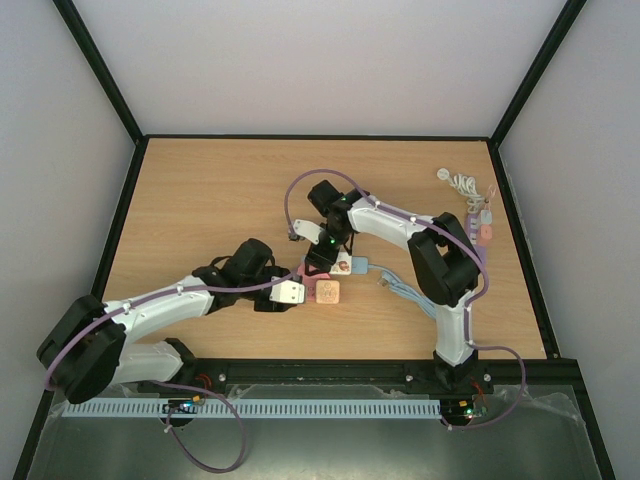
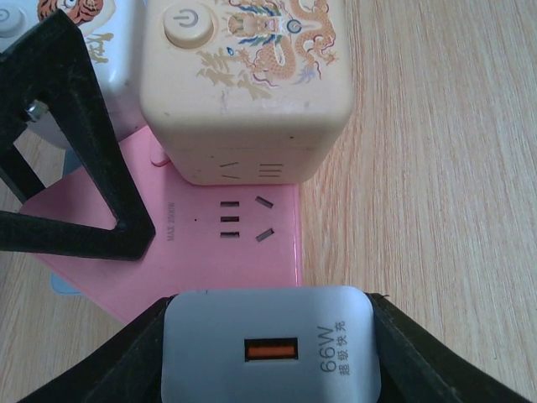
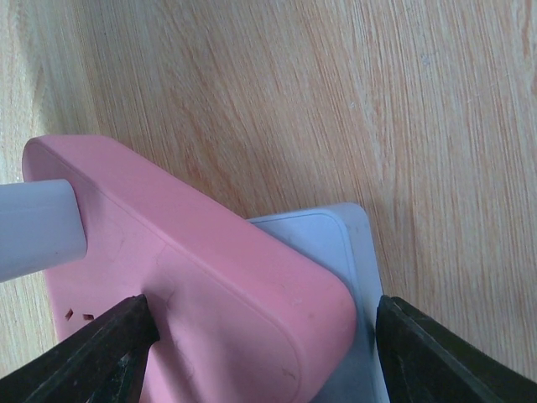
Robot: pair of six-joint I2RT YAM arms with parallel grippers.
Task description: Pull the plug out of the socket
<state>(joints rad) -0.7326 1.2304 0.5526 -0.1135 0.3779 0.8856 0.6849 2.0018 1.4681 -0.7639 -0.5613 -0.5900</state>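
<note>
A grey-white 66W charger plug (image 2: 270, 348) is clamped between my left gripper's (image 2: 268, 336) black fingers, right over the near end of the pink socket strip (image 2: 210, 243). I cannot tell whether its pins are still in the strip. One set of socket holes (image 2: 243, 220) shows bare just beyond it. In the top view the left gripper (image 1: 285, 295) holds the plug (image 1: 289, 293) beside the strip (image 1: 312, 272). My right gripper (image 1: 322, 258) is shut on the strip's far end (image 3: 226, 285), with a pale blue piece (image 3: 352, 252) pressed alongside it.
A cream cube socket (image 2: 243, 84) with a dragon print and a white cube (image 2: 117, 50) stand on the strip. The right gripper's black fingers (image 2: 84, 168) cross the left wrist view. A pale blue cable (image 1: 400, 290) trails right. A white cable bundle (image 1: 460, 182) and small adapters (image 1: 482, 225) lie back right.
</note>
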